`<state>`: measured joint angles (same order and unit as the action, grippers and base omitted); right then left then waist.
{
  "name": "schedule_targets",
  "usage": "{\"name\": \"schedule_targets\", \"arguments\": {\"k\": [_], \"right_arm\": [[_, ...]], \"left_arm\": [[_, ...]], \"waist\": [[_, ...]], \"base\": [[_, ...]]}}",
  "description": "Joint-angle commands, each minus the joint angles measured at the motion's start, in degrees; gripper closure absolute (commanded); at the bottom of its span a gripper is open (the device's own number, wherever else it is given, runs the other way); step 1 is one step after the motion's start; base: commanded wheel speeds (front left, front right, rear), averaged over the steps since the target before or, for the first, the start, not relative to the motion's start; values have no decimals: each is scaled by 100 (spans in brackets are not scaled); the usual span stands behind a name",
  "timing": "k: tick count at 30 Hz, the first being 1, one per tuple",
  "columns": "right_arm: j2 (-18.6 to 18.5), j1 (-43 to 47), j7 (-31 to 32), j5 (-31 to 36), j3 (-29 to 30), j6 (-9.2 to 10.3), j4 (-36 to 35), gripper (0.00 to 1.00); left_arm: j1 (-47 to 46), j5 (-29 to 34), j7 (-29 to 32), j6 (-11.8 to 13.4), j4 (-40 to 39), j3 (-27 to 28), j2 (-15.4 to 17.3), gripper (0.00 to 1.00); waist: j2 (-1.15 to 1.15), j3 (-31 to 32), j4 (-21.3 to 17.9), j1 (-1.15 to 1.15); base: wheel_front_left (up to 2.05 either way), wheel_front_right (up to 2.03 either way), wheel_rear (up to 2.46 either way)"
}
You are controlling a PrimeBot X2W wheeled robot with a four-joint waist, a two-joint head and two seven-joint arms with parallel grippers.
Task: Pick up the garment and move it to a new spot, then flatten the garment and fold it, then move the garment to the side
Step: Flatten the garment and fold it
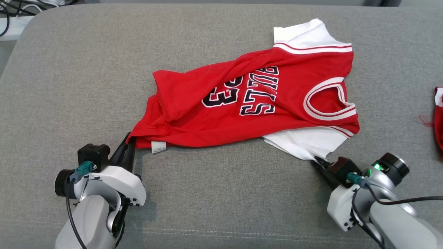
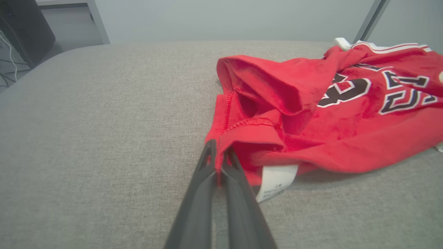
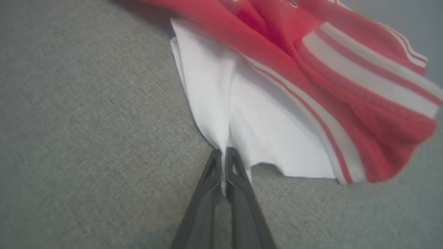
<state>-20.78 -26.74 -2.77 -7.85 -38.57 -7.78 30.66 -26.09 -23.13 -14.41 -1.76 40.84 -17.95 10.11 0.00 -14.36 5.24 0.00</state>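
The garment is a red basketball jersey with white sleeves, dark lettering and the number 23, lying crumpled across the grey surface. My left gripper is shut on its red hem corner at the lower left; the left wrist view shows the red fabric pinched between the closed fingers, beside a white label. My right gripper is shut on the edge of the near white sleeve; in the right wrist view the white cloth runs into that gripper.
The grey cushioned surface spreads wide to the left and in front of the jersey. Another red and white cloth lies at the right edge. Cables sit beyond the far left corner.
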Motion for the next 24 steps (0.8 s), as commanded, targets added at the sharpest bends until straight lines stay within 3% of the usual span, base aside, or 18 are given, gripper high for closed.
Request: {"name": "schedule_targets", "arguments": {"k": [1,10,15,20,24], "right_arm": [[-121,23,22,30,42,30,-90,100],[-78,-137,-415,-312,369,30,-897,100],[-198,-477,-445,-431,703,30,-1253,100],[-251,-1232,-416,-435,903,30,-1241,100],[-240,-2097,-461,-374,990,30,-919,100]], "left_arm": [[-64,60,-59,-40,-88,229,153,100],[-75,217,-59,-191,-167,479,156,100],[-386,176,-50,-364,-145,549,382,100],[-1192,137,397,-501,-196,452,830,100],[-1895,-423,974,-556,-21,601,969,100]], "waist": [[0,34,-11,0],[0,336,-7,0],[0,584,12,0],[0,776,33,0],[0,854,36,0]], "base": [[0,0,0],[0,0,0],[0,0,0],[0,0,0],[0,0,0]]}}
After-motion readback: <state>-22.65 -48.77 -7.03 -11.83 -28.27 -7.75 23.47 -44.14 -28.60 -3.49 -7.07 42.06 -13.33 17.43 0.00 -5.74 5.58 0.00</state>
